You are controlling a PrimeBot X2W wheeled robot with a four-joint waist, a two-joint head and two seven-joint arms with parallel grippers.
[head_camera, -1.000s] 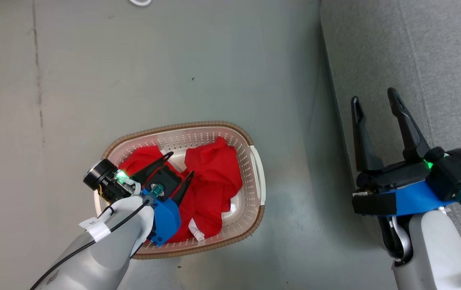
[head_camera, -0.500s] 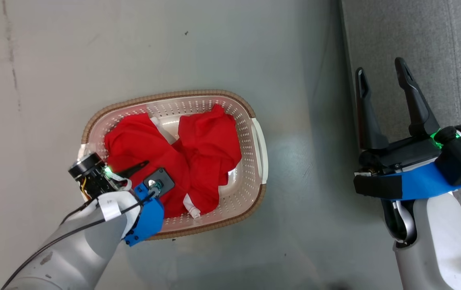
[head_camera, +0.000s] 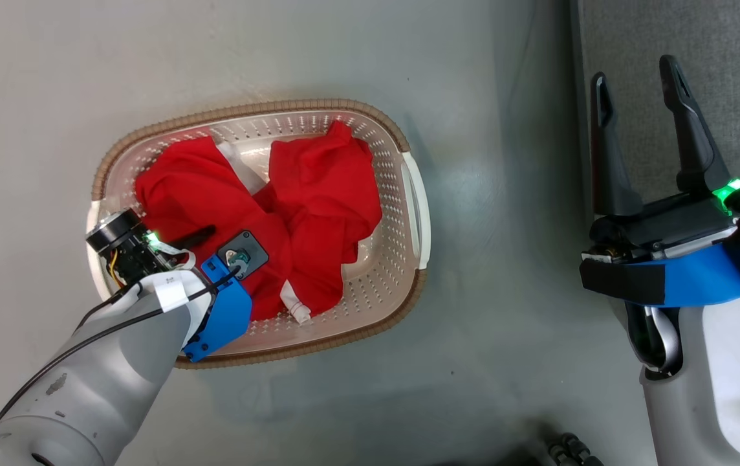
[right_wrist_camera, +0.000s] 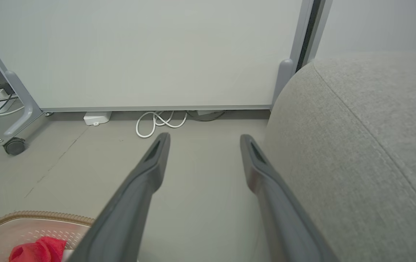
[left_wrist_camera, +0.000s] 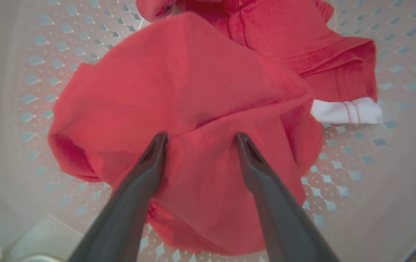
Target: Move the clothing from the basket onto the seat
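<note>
Standing on the smooth grey floor (head_camera: pixel 279 52), the cream-white perforated plastic laundry basket with a brown woven-look rim (head_camera: pixel 266 109) holds both pieces of the clothing. One bright red soft garment (head_camera: pixel 182 188) lies on the basket's left side. The second bright red garment (head_camera: pixel 321 188) lies on its right side, and the two touch in the middle. A white striped cuff (head_camera: pixel 295 310) lies at the near edge of the red heap, on the basket's bottom.

The left end effector (left_wrist_camera: pixel 200 136) is inside the basket, at its near left corner. Its two long dark fingers stand apart, not closed. Both tips press into the left garment, and a fold of red fabric lies between them.

The large light grey fabric sofa with rounded edge (head_camera: pixel 700 39) is at the right, and a strip of floor separates it from the basket. The right end effector (head_camera: pixel 632 70) is beside the sofa's edge, its fingers wide apart and holding nothing. In the right wrist view a white coiled cable (right_wrist_camera: pixel 157 122) lies on the floor at the foot of a pale wall panel (right_wrist_camera: pixel 157 54).
</note>
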